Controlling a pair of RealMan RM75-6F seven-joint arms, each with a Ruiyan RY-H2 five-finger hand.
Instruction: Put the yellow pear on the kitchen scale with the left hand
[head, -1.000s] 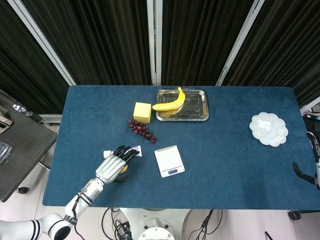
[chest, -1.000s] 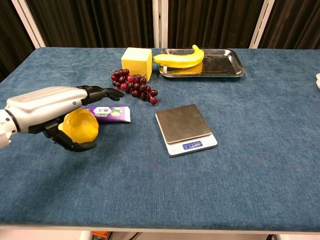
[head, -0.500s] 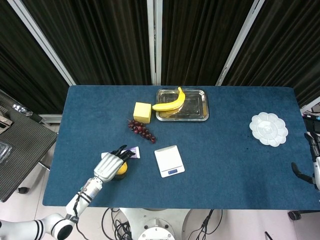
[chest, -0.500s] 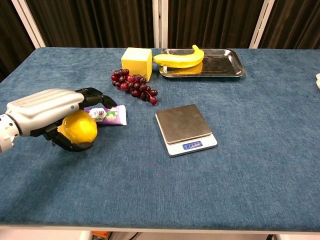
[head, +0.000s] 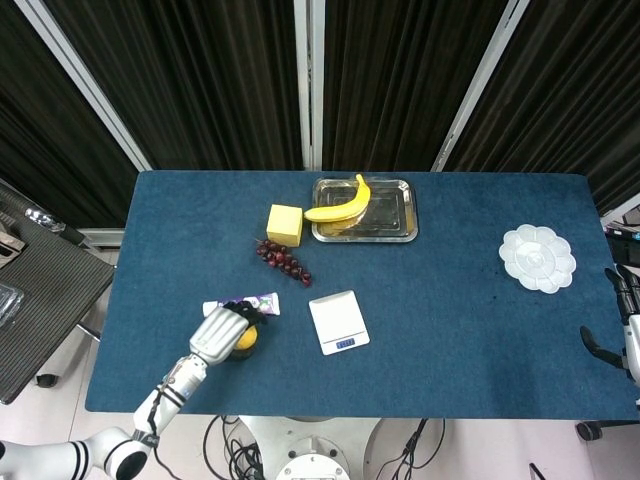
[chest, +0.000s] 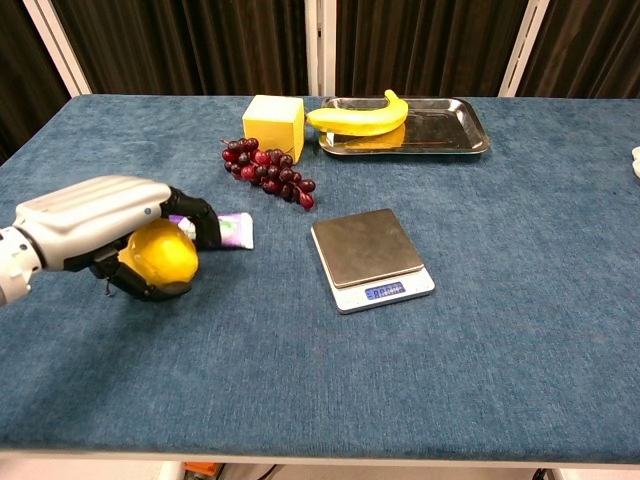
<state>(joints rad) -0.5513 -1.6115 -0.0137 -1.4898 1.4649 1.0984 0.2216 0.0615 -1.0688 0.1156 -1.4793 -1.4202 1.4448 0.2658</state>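
Observation:
The yellow pear (chest: 160, 257) (head: 244, 339) sits low at the table's front left, wrapped by my left hand (chest: 95, 225) (head: 219, 333), whose dark fingers curl down over its far side and under it. The kitchen scale (chest: 369, 257) (head: 338, 321), a grey square platform with a blue display, lies to the right of the hand with nothing on it. Part of my right hand (head: 622, 335) shows, at the right edge of the head view over the table's edge; its fingers and thumb are open.
A purple-and-white packet (chest: 228, 230) lies just behind the left hand. Dark red grapes (chest: 268, 170), a yellow block (chest: 273, 123) and a metal tray (chest: 445, 128) holding a banana (chest: 360, 115) stand further back. A white flower-shaped dish (head: 538, 258) is at the far right.
The left hand's fingers, stretched out over the packet a second ago, have curled down and closed around the pear. The hand has drawn slightly toward the table's front.

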